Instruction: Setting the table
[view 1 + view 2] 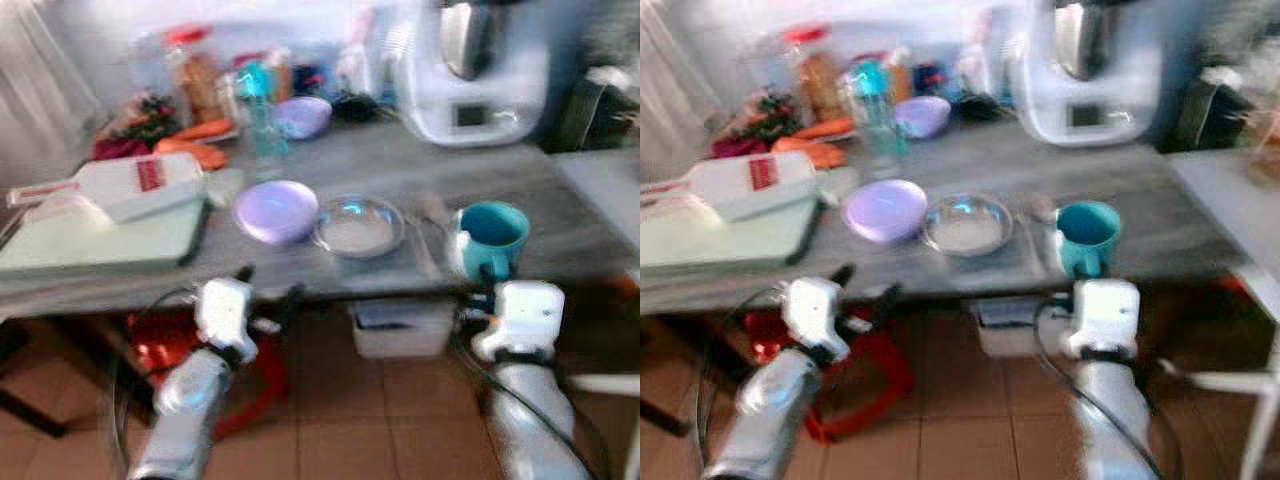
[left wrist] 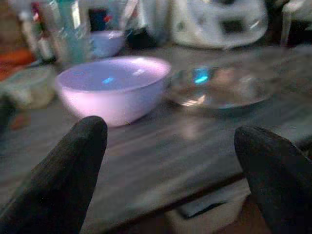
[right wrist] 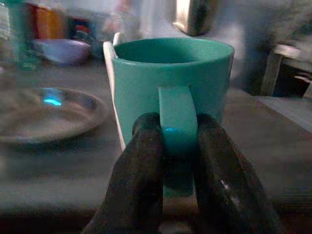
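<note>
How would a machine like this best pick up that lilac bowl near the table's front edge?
Probably by its rim: the lilac bowl sits upright and open, with no handle. The left gripper, open and level with it at the table edge, could come in from the near side, one finger inside the wall and one outside.

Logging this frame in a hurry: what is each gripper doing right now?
Left gripper: open, holding nothing, near the lilac bowl.
Right gripper: fingers shut on the handle of the teal mug.
</note>
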`<state>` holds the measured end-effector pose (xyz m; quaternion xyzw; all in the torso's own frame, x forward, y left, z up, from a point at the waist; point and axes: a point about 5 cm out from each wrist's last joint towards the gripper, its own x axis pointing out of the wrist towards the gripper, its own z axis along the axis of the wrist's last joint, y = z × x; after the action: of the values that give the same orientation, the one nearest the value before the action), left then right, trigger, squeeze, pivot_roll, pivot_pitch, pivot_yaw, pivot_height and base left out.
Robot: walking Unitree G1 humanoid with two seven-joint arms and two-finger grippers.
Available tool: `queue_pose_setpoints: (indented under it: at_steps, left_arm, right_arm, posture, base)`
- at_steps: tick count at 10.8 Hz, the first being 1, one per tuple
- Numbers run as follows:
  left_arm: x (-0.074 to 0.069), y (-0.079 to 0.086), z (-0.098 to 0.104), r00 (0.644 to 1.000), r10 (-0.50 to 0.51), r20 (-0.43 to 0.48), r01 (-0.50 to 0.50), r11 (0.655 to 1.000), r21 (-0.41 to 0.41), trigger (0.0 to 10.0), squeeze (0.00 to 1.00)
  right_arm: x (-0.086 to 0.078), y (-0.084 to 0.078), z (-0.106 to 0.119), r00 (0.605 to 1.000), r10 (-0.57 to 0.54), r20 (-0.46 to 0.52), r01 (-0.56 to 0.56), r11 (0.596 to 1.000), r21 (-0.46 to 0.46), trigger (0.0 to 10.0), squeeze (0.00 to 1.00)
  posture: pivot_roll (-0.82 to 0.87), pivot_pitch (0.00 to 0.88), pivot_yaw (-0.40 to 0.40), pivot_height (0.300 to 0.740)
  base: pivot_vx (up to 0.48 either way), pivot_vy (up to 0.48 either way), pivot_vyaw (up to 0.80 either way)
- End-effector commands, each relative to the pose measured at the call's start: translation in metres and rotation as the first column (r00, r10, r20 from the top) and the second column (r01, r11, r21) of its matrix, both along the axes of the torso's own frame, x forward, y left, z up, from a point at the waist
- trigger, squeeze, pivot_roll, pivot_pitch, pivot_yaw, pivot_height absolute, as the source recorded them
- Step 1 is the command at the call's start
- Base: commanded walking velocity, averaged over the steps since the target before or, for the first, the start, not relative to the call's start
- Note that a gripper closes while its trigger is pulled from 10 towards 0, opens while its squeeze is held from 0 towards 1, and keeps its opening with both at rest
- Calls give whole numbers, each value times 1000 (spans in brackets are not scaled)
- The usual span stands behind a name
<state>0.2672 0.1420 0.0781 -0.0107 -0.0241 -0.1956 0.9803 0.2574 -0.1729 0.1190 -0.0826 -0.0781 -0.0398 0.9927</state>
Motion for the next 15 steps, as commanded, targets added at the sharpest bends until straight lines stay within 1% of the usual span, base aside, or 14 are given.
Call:
queue_pose_setpoints:
  at_steps: [1, 4, 5, 6, 7, 8, 9, 10, 11, 15]
  left_arm:
    - [2, -7, 14, 999, -25, 48, 26, 1000, -12, 10000, 0]
    - [-3, -4, 24, 995, -32, 92, 32, 999, -1, 10000, 0]
    - [-4, -2, 27, 994, -23, 105, 24, 1000, -8, 10000, 0]
    - [-8, -2, 29, 992, -30, 122, 30, 1000, 3, 10000, 0]
    - [-13, 2, 29, 989, -37, 144, 32, 999, 37, 10000, 0]
    - [-19, 6, 27, 988, -34, 148, 26, 998, 58, 10000, 0]
    - [-23, 7, 22, 992, -42, 119, 33, 997, 72, 10000, 0]
    - [-24, 7, 20, 993, -44, 109, 36, 996, 79, 10000, 0]
    - [-24, 8, 19, 992, -47, 113, 37, 995, 90, 10000, 0]
    - [-23, 8, 17, 992, -53, 114, 43, 996, 83, 10000, 0]
  right_arm:
    - [-2, -8, 12, 999, -23, 48, 24, 999, -21, 10000, 0]
    - [-2, -7, 24, 996, -11, 93, 14, 999, -34, 10000, 0]
    - [-2, -6, 29, 994, -3, 110, 8, 999, -46, 10000, 0]
    - [-1, -6, 33, 992, 1, 122, 6, 998, -58, 10000, 0]
    - [-1, -6, 35, 992, 0, 126, 8, 998, -60, 10000, 0]
    - [-1, -8, 35, 992, -4, 123, 12, 998, -59, 10000, 0]
    - [0, -10, 35, 994, 2, 112, 5, 998, -60, 10000, 0]
    - [3, -11, 36, 994, 2, 110, 6, 997, -73, 10000, 0]
    - [6, -13, 36, 994, -1, 106, 9, 997, -78, 10000, 0]
    - [9, -16, 34, 995, -17, 102, 26, 996, -88, 10000, 0]
  posture:
    - [24, 0, 74, 740]
    - [24, 0, 69, 740]
    - [26, 0, 66, 740]
    - [24, 0, 65, 740]
    - [22, 0, 64, 740]
    - [22, 0, 64, 740]
    - [24, 0, 64, 740]
    - [25, 0, 63, 740]
    - [30, 0, 62, 740]
    - [35, 0, 62, 740]
  base:
    - [390, 0, 0]
    - [274, 0, 0]
    - [0, 0, 0]
    - [0, 0, 0]
    - [0, 0, 0]
    - [0, 0, 0]
    - [0, 0, 0]
    - [0, 0, 0]
    - [0, 0, 600]
    - [0, 0, 800]
